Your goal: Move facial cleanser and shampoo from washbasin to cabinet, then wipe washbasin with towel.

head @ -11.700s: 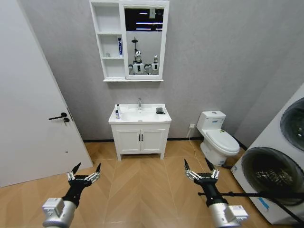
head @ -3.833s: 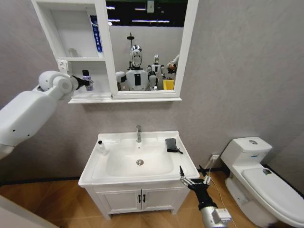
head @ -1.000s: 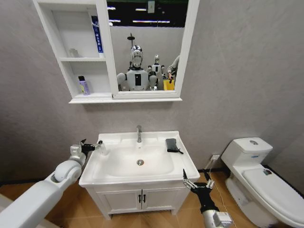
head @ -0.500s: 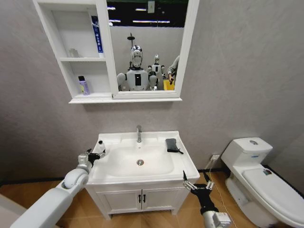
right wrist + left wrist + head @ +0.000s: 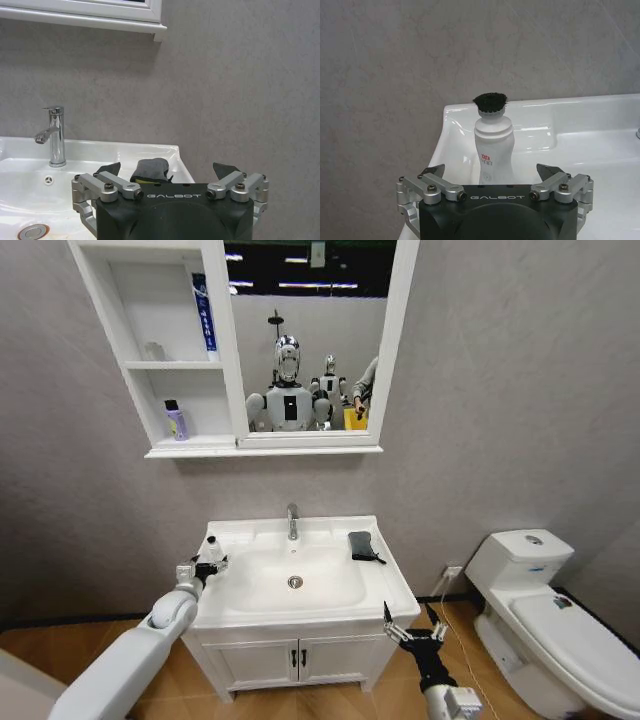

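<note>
Now my left gripper [image 5: 491,175] hangs spread before the white bottle [image 5: 493,145] upright on the washbasin's [image 5: 300,615] back left corner. Light, stiff, likely slick plastic; I judge its narrow waist best. Right gripper [image 5: 412,626] idles spread, low.

1. A bottle [image 5: 212,547] stands on the washbasin's [image 5: 330,614] back left corner, the towel [image 5: 362,545] at back right.
2. The tap [image 5: 292,521] stands between them.
3. The cabinet [image 5: 155,365] hangs above; the toilet [image 5: 545,615] is right.
</note>
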You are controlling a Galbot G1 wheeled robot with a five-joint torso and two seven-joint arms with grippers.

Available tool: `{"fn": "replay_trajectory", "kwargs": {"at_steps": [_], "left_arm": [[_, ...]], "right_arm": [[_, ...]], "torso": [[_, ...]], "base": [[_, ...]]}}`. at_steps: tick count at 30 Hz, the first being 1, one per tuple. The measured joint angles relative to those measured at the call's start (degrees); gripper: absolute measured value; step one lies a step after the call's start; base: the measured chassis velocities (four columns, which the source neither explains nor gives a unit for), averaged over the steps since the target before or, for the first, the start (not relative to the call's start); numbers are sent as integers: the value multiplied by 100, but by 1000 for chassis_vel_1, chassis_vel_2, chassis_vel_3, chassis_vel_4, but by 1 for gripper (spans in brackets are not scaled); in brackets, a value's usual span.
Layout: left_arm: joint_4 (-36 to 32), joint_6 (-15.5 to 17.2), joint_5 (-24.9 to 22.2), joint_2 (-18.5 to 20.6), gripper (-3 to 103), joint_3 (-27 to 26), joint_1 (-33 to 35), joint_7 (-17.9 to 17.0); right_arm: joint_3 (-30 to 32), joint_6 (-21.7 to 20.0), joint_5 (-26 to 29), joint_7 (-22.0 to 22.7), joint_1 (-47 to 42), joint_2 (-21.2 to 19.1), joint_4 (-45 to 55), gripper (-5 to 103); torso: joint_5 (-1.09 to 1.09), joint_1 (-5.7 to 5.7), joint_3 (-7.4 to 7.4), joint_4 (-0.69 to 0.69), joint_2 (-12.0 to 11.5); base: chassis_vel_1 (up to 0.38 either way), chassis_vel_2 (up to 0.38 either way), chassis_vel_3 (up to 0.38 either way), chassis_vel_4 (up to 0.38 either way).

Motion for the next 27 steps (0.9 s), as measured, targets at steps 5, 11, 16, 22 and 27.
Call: {"fn": "replay_trajectory", "kwargs": {"at_steps": [5, 11, 16, 22, 27], "left_arm": [[172, 4, -12, -95, 100, 95, -188, -1], [241, 29, 9, -110, 88, 115, -272, -30], [237, 10, 27, -69, 66, 103, -260, 15], [195, -9, 27, -51, 39, 91, -217, 46], [142, -19, 44, -9, 30, 74, -194, 49]], "right_arm": [[4, -2, 0, 0, -14, -1, 0, 100], [4, -2, -1, -1, -18, 6, -2, 100], [-3, -2, -11, -2, -21, 25, -1, 100], [-1, -3, -13, -1, -19, 17, 9, 100], [-1, -3, -15, -1, -25, 16, 22, 100]], "torso": [[0, 0, 0, 0, 0], [0, 0, 0, 0, 0], [0, 0, 0, 0, 0], [0, 0, 0, 0, 0], [-1, 0, 0, 0, 0]], "base": [[0, 0, 0, 0], [0, 0, 0, 0], [0, 0, 0, 0], [0, 0, 0, 0], [0, 0, 0, 0]]}}
